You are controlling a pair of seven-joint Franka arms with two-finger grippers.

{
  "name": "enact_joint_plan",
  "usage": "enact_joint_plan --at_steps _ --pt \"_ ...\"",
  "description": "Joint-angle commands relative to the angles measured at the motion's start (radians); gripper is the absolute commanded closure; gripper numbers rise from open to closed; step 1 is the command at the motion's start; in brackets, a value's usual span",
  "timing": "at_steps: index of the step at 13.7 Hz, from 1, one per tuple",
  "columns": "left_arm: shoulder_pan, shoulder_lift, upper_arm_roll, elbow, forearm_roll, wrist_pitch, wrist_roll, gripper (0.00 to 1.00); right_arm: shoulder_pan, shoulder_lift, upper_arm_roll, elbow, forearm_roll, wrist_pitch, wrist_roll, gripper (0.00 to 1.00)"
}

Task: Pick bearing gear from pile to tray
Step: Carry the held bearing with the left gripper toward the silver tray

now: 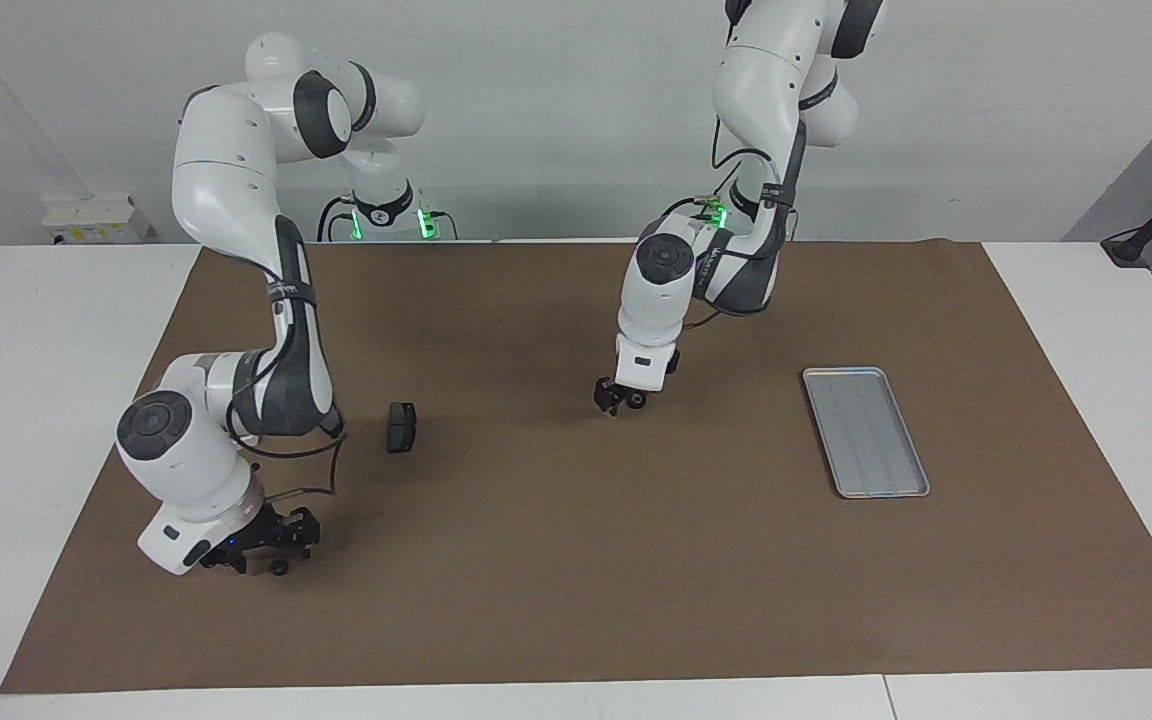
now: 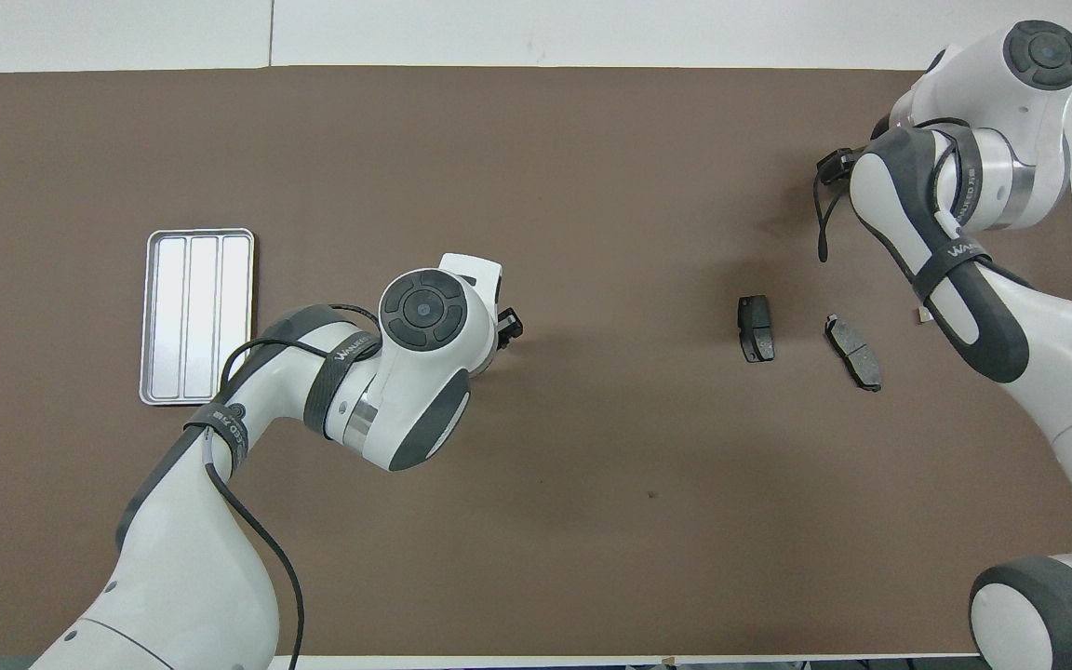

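Bearing gears lying on mat: one touching right gripper tips, toward right arm's end; second hiding under left gripper mid-table. Both grippers hovering low; jaw opening unclear, grasp unconfirmed. Tray sitting toward left arm's end, left gripper closer.

1. Both views read bright and even to me; light looks diffuse, coming from above.
2. Shadows are soft: faint dark patches on the brown mat under each arm, no hard edges.
3. The tray throws a pale sheen in the overhead view, mild glare, ribs still readable.
4. White table borders and the wall sit near clipping but hold detail.
5. Green status lights glow at the arm bases in the facing view.
6. Focus looks sharp across both frames; no motion blur that I see.
7. Mat edges bow slightly in the overhead view.
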Motion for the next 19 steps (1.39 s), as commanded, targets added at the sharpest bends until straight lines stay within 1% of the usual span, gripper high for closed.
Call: enact_joint_plan --at_steps 1,2,7,8,9,10,11,12,13,14,15,16,19 --pt "-0.015 -0.01 0.016 -0.029 -0.008 0.03 -0.008 0.21 -0.005 0.019 0.009 0.031 -0.005 -0.019 -0.006 0.2" --pt "-0.015 -0.01 0.016 -0.031 -0.008 0.032 -0.006 0.23 -0.014 0.023 0.009 0.028 -0.007 -0.007 -0.007 0.21" --pt "-0.007 -0.01 0.018 -0.032 -0.005 0.035 -0.002 0.24 -0.014 0.026 0.009 0.028 -0.008 -0.007 -0.006 0.21" --pt "-0.009 -0.012 0.018 -0.034 -0.003 0.035 -0.002 0.27 -0.012 0.026 0.009 0.028 -0.008 -0.007 -0.006 0.22" --pt "-0.007 -0.01 0.018 -0.035 -0.003 0.035 -0.002 0.29 -0.011 0.026 0.009 0.028 -0.008 -0.008 -0.006 0.28" --pt "-0.009 -0.01 0.018 -0.037 -0.003 0.041 -0.002 0.31 -0.009 0.026 0.009 0.029 -0.007 -0.01 -0.006 0.38" --pt "-0.007 -0.012 0.018 -0.04 -0.003 0.048 -0.002 0.34 -0.009 0.026 0.009 0.029 -0.007 -0.011 -0.006 0.6" --pt "-0.007 -0.01 0.018 -0.042 -0.003 0.052 -0.003 0.46 -0.009 0.026 0.009 0.029 -0.007 -0.013 -0.006 0.77" --pt "-0.009 -0.012 0.018 -0.042 -0.003 0.052 -0.003 0.53 -0.009 0.025 0.009 0.031 -0.007 -0.015 -0.004 0.89" --pt "-0.009 -0.012 0.018 -0.042 -0.003 0.052 -0.003 0.56 -0.009 0.026 0.009 0.031 -0.007 -0.015 -0.004 1.0" --pt "-0.007 -0.012 0.018 -0.042 -0.003 0.053 -0.003 0.57 -0.009 0.026 0.009 0.031 -0.007 -0.016 -0.004 1.0" --pt "-0.009 -0.012 0.018 -0.043 -0.003 0.053 -0.002 0.62 -0.009 0.025 0.009 0.031 -0.007 -0.016 -0.006 1.0" --pt "-0.009 -0.013 0.019 -0.043 0.003 0.035 -0.002 0.83 -0.009 0.023 0.009 0.031 -0.008 -0.024 -0.004 1.0"
